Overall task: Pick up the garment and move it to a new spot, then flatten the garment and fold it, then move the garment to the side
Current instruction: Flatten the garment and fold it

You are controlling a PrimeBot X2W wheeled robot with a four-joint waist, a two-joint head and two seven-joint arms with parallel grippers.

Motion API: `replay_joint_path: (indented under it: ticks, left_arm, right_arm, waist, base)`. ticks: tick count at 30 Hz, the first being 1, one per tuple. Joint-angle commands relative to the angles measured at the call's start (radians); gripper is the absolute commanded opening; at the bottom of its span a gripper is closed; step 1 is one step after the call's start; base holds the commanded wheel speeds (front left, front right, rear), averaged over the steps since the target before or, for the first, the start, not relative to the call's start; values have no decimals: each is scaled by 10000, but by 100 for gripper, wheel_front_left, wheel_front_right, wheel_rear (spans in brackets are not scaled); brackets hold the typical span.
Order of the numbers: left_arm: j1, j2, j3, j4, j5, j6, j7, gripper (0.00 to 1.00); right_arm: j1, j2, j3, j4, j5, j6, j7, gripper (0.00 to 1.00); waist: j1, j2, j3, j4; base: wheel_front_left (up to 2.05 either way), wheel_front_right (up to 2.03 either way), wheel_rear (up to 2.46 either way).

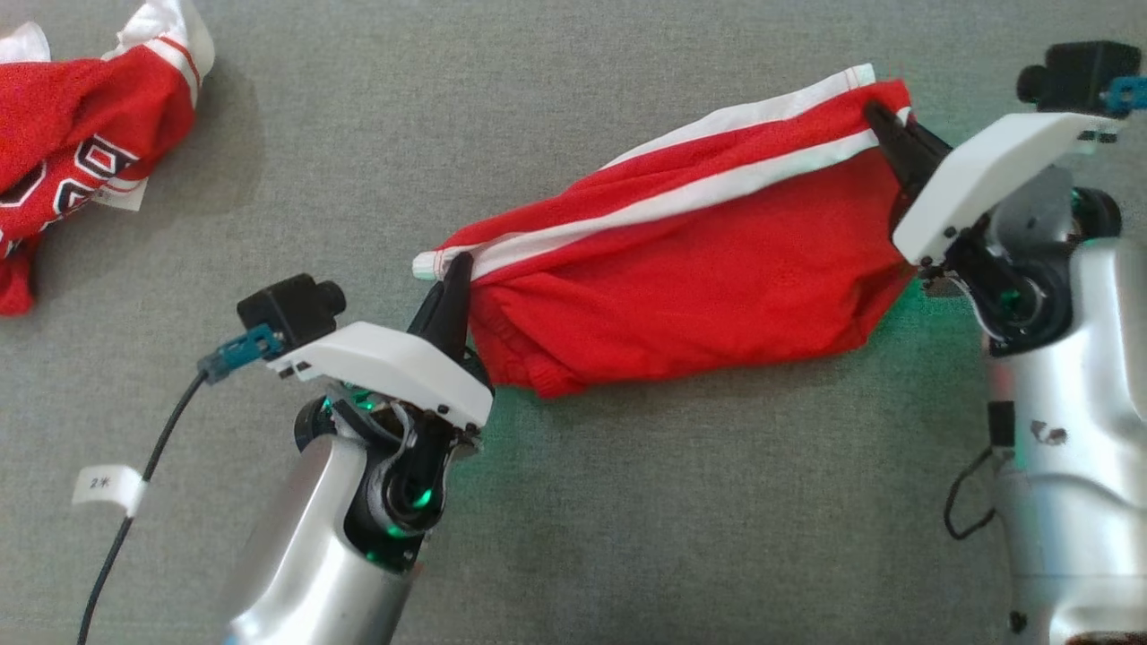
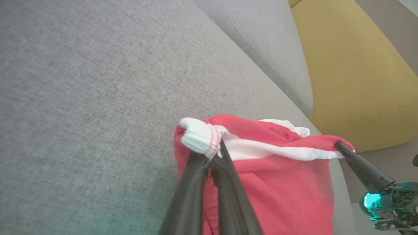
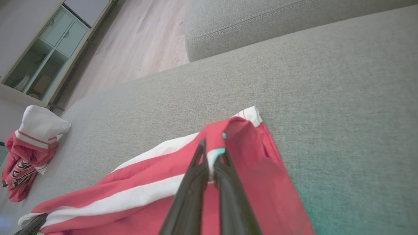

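Left gripper and right gripper each pinch shut on an end of the red white-striped mesh shorts, stretched over the grey fabric sofa seat. Pull harder, a corner probably slips.

The two arms are spread well apart. The left gripper points up and a little to the right from its silver left forearm, its two dark fingers pressed together on a white-trimmed corner of the red shorts. The right gripper leans up and to the left from the right forearm, its fingers pinched just as tightly on the far corner. Just behind each pair of fingers is a white wrist housing with a small black camera on it, and green light glows at the joint beneath.
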Motion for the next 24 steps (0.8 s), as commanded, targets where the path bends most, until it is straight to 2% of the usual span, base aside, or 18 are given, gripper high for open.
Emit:
replay_joint_path:
  ticks: [1,2,3,4,5,6,7,8,11,15,20,24]
  left_arm:
    - [-411,15,339,-170,-17,-48,-45,0]
    - [-496,5,334,-51,-16,-56,-55,3]
    - [-569,-8,321,50,-16,-68,-69,12]
    - [-631,-20,312,137,-12,-78,-97,25]
    - [-687,-23,308,227,18,-69,-136,50]
    - [-743,-6,296,308,99,-58,-199,100]
    - [-779,-6,301,371,140,-53,-261,100]
    - [-802,-13,318,428,151,-37,-312,100]
    - [-764,30,302,499,313,45,-486,100]
    - [-376,554,-47,107,1238,141,-1007,100]
    - [482,1145,-493,-976,2772,358,-2443,100]
    - [1026,1376,-823,-1509,4218,868,-3912,100]
  right_arm:
    - [-442,-26,236,-184,-65,67,-145,0]
    - [-537,-42,260,-8,-109,67,-202,0]
    - [-623,-65,291,150,-182,67,-258,0]
    - [-693,-68,292,292,-247,67,-335,0]
    - [-761,-62,230,444,-336,67,-429,0]
    - [-841,-64,220,553,-457,67,-562,0]
    - [-904,-92,318,626,-554,67,-682,66]
    - [-938,-115,418,722,-580,67,-744,100]
    - [-989,-191,800,800,-404,67,-963,100]
    - [-920,-829,1483,432,-476,67,-1306,100]
    - [-699,-2048,2248,83,-1101,67,-1328,100]
    - [-529,-2331,2378,244,-1147,67,-949,100]
  waist:
    - [-3,0,31,-48]
    - [-3,0,49,-69]
    - [-3,0,68,-91]
    - [-3,0,81,-115]
    - [-3,0,98,-140]
    - [-3,0,118,-165]
    - [-3,0,136,-188]
    - [-3,0,153,-213]
    - [-3,0,172,-321]
    - [-3,0,165,-453]
    - [-3,0,173,-481]
    - [-3,0,270,-260]
  base:
    - [0,0,0]
    - [0,0,0]
    - [0,0,0]
    - [0,0,0]
    - [0,0,0]
    - [0,0,0]
    - [0,0,0]
    - [0,0,0]
    - [0,0,0]
    - [0,0,0]
    - [0,0,0]
    - [0,0,0]
